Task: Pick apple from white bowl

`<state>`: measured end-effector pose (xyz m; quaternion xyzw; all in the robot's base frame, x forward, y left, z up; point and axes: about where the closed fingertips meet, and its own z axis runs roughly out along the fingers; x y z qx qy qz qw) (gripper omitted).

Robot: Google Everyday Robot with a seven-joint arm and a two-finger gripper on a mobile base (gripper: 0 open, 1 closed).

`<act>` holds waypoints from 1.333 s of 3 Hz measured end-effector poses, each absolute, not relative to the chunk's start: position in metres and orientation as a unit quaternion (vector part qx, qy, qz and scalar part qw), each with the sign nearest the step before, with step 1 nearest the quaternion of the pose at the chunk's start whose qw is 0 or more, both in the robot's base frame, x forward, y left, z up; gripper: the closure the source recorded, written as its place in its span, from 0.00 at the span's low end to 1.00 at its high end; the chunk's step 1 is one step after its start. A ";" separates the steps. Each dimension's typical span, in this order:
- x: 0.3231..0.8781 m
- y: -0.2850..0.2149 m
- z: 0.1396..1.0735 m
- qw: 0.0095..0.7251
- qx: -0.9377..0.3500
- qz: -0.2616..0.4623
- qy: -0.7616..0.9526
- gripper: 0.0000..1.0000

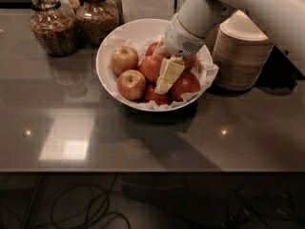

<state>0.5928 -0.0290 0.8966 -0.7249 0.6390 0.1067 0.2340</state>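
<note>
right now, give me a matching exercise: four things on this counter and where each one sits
Things:
1. gripper
2. two paler apples
3. beige bowl stack
4. glass jars

Places:
a. back left of the counter
b. just right of the white bowl
c. left side inside the white bowl
d. low over the middle of the white bowl

Pairs: 1-d, 2-c, 3-b, 4-a

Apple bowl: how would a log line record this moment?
task: pick apple | hand: down inside white bowl, next to apple | apple: in bowl, not lifted
</note>
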 end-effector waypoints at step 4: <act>0.592 -0.039 0.932 0.258 -0.719 0.106 0.637 1.00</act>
